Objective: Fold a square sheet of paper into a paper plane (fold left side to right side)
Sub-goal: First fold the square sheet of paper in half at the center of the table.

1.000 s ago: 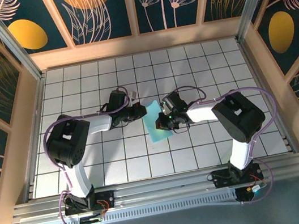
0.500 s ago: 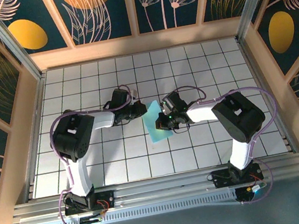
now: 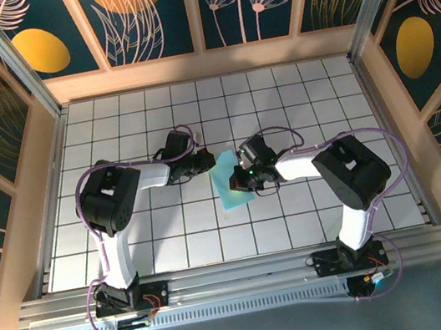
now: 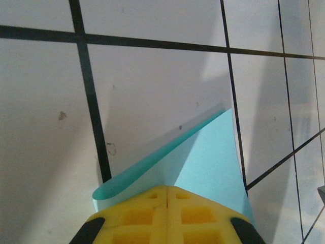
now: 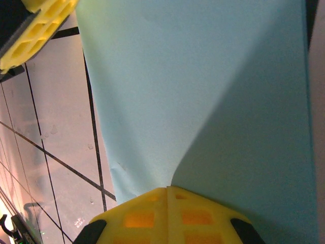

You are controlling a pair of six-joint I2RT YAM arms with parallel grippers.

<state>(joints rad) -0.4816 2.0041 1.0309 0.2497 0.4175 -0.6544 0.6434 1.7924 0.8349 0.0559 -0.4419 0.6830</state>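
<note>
A: Where is the square sheet of paper (image 3: 230, 192)?
B: Centre of the tiled table (image 3: 174, 240), between both arms.
A: The grippers?
B: Left gripper (image 4: 166, 189) pinches its far corner; right gripper (image 5: 167, 190) clamps its right side.

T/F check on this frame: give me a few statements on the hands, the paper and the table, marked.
1. The left hand and the right hand are both shut on the sheet of paper. True.
2. The sheet of paper is red. False: it is light cyan.
3. The sheet of paper sits at the far right corner of the table. False: it is near the middle of the table, between the two hands.
4. The table top is white tiles with dark grid lines. True.
</note>
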